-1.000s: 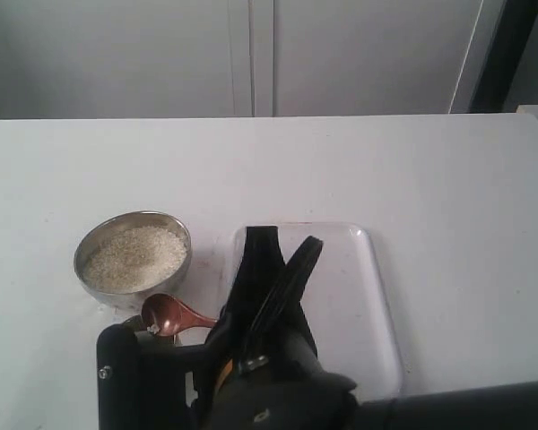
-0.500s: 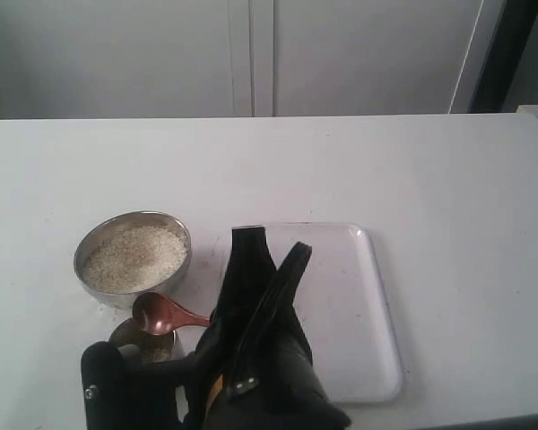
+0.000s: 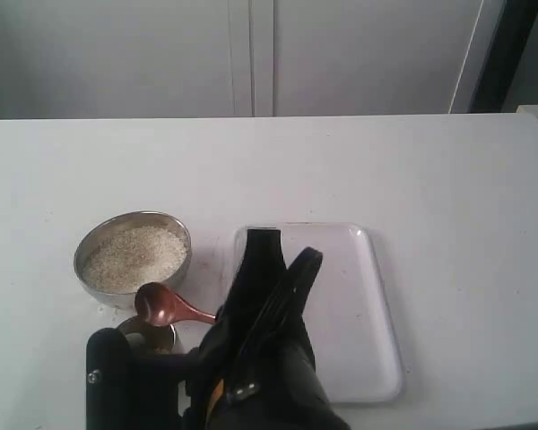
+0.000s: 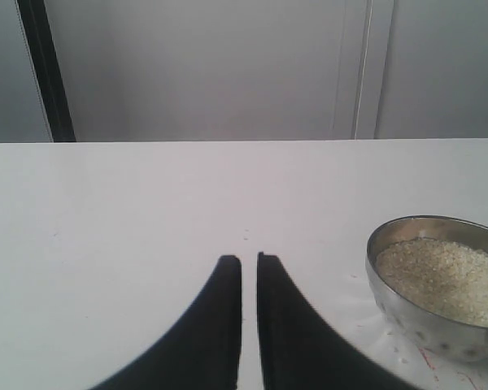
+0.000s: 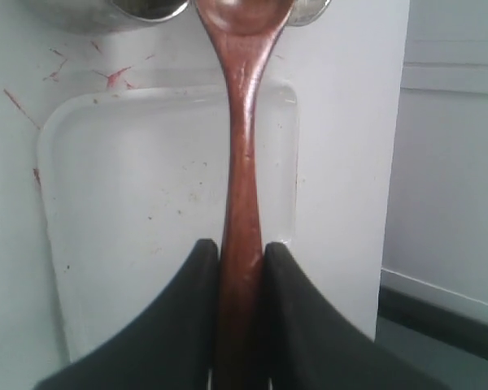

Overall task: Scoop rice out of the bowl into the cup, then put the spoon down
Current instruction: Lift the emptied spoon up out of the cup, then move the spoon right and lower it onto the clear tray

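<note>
The steel bowl point(image 3: 181, 260) holds a flat bed of rice point(image 3: 133, 257) at the left of the table. In front of it the cup point(image 3: 152, 339) stands partly hidden behind my right arm. The wooden spoon point(image 3: 166, 306) hovers between bowl and cup, its head just above the cup's rim and showing no rice. My right gripper point(image 5: 241, 248) is shut on the spoon handle point(image 5: 240, 162). My left gripper point(image 4: 250, 260) is part open and empty, well above the table beside the bowl point(image 4: 439, 333) and its rice point(image 4: 439, 272).
A translucent white tray point(image 3: 359, 296) lies right of the bowl, partly under my right arm, and shows behind the spoon as tray point(image 5: 130, 203). Red scratch marks point(image 5: 118, 75) dot the table near it. A wall and cabinet doors stand behind the table.
My right arm shifted slightly left, bringing more of the cup into sight. The spoon head then rose slightly toward the bowl. The bowl and tray have not moved.
</note>
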`<control>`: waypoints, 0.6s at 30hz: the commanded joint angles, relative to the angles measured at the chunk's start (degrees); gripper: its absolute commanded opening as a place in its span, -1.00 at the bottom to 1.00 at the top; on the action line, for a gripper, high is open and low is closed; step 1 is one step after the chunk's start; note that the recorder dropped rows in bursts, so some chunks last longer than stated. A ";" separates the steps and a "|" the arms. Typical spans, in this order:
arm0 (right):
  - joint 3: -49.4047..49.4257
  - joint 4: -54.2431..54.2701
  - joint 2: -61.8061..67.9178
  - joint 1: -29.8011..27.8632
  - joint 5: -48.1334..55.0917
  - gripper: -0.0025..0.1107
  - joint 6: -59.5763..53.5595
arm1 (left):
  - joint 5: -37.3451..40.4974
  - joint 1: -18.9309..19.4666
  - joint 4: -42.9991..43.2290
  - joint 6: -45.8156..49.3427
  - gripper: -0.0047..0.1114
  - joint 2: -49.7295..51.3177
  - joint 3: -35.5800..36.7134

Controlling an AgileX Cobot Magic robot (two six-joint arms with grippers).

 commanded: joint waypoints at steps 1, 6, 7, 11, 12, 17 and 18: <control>-0.19 0.72 -2.44 -0.83 1.45 -0.96 6.42 | -0.29 -0.57 -0.26 -0.31 -0.67 -0.08 -0.38; -0.07 5.66 -8.44 -4.57 1.05 -0.96 9.30 | -0.29 -0.57 -0.26 -0.31 -0.67 -0.08 -0.38; -0.07 6.66 -10.06 -5.61 1.05 -0.96 9.30 | -0.29 -0.57 -0.26 -0.31 -0.67 -0.08 -0.38; -0.07 10.46 -16.49 -9.51 1.05 -0.96 9.85 | -0.29 -0.57 -0.26 -0.31 -0.67 -0.08 -0.38; -0.07 11.64 -18.15 -10.58 1.17 -0.96 10.39 | -0.29 -0.57 -0.26 -0.31 -0.67 -0.08 -0.38; -0.07 18.20 -24.58 -14.52 3.22 -0.96 14.54 | -0.29 -0.57 -0.26 -0.31 -0.67 -0.08 -0.38; -0.07 18.63 -25.42 -14.87 3.99 -0.96 16.66 | -0.29 -0.57 -0.26 -0.31 -0.67 -0.08 -0.38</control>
